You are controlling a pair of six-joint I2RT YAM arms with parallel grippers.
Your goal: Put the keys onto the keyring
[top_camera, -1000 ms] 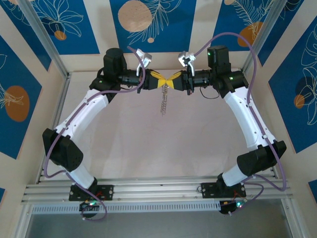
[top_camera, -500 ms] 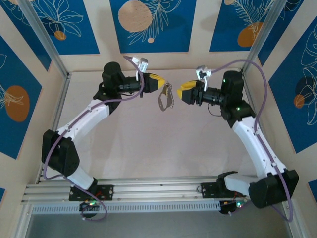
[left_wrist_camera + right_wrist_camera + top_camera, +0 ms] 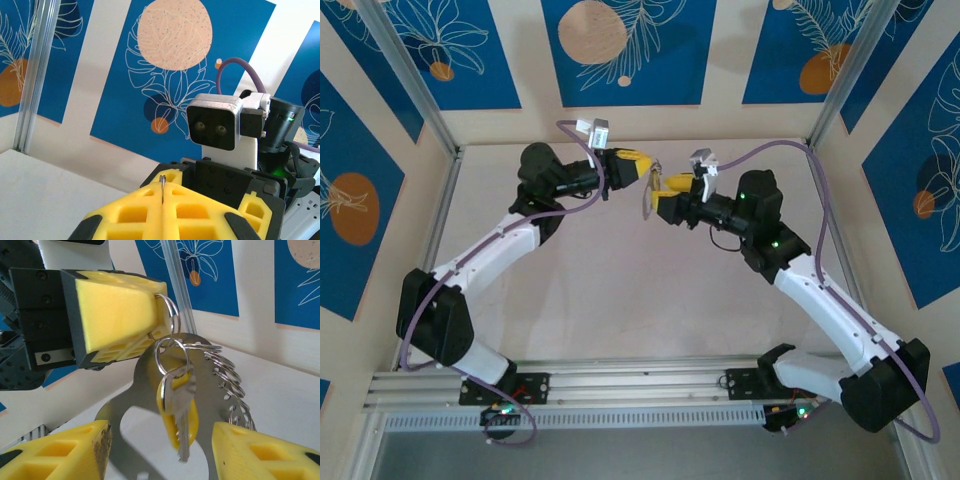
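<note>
1. Right pincer (image 3: 666, 194) has swung in from the right and now stands half open and empty, its pads (image 3: 55, 455) flanking the hanging key (image 3: 179, 412).
2. Left pincer (image 3: 162, 207) is clamped on the keyring (image 3: 122, 405) above the tabletop (image 3: 620, 300); loop and key dangle long-axis down, directly ahead of the right pincer.

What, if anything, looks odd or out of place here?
Nothing looks damaged or spilled. The one oddity: the keyring and the key dangle together in mid-air, tilted, from the shut left gripper, while the right gripper stands open on either side of them.
</note>
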